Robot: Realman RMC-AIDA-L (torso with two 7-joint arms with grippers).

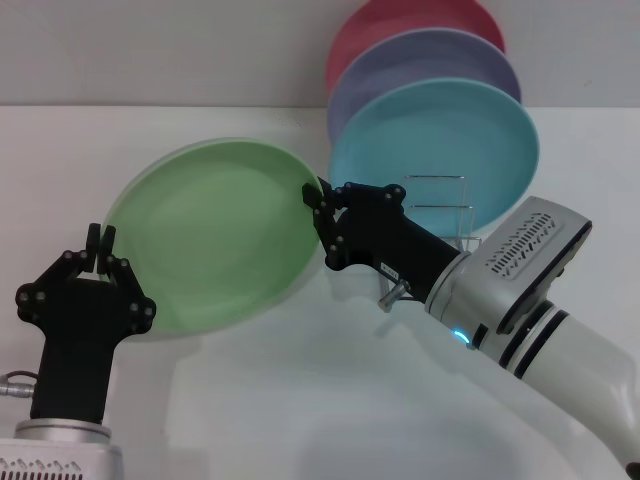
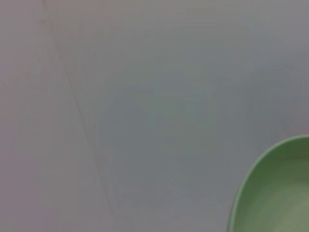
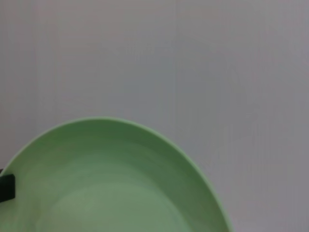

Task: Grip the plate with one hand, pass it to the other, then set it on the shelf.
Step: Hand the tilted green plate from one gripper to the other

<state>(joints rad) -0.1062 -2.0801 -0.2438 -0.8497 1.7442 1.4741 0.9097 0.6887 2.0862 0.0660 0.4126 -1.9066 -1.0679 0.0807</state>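
Plate (image 1: pixel 215 235), round, shallow, light green plastic, raised rim: held tilted above the surface's left half. Right gripper (image 1: pixel 318 203) clamps its right rim; left gripper (image 1: pixel 100 243) closed on its left rim. Light, stiff, slippery; grip the rim.

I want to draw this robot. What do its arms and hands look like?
Both hands are black, made of jointed bars with small round bolts. The left gripper sits on a silver cuff with little vent slots. The right gripper joins a fat silver-white arm with black rings, a slotted grille and a small blue light.
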